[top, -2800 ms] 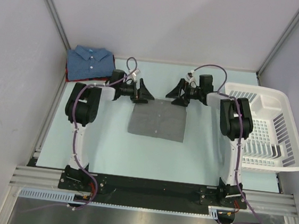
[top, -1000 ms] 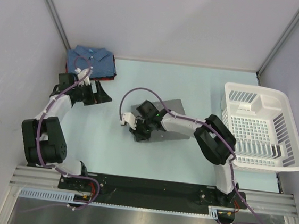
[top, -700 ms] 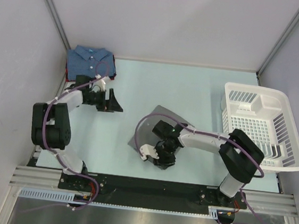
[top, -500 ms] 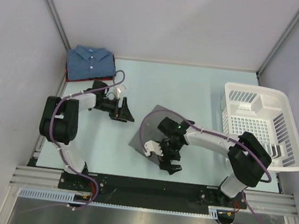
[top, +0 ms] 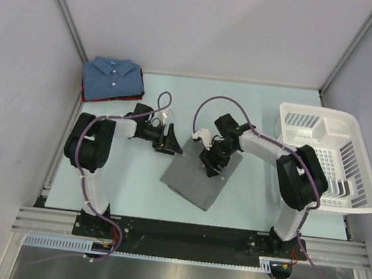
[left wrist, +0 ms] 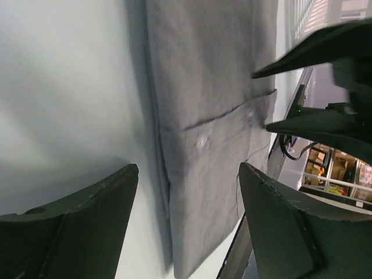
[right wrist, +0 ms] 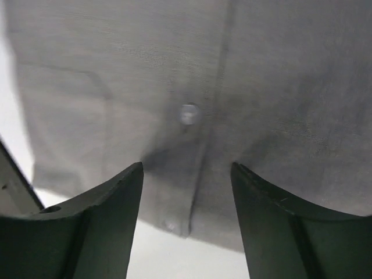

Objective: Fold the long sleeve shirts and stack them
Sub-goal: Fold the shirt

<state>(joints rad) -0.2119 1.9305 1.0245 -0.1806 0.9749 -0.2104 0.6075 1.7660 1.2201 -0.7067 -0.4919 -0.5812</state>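
Grey cloth has swung round on you: the folded grey shirt (top: 195,180), which lay square to the table (top: 127,193) edge a few seconds ago, now sits skewed on the diagonal in the middle, one corner pointing toward the arm bases. Your right gripper (top: 212,163) did that. A second ago it was pinched on the cloth and dragging it; now it hovers over the shirt's far half with its jaws well apart and nothing between them, the button placket plain beneath it in the wrist view. Your left gripper (top: 174,145) has come across from the left and hangs just beside the shirt's far-left edge, also spread wide and empty. The blue shirt (top: 112,78) lies folded in the far-left corner on top of the dark red shirt (top: 84,93), whose edge just shows. I'd judge the folding finished and the stacking still owed — the grey one lies loose, well apart from the pile, and wants a fresh grip.
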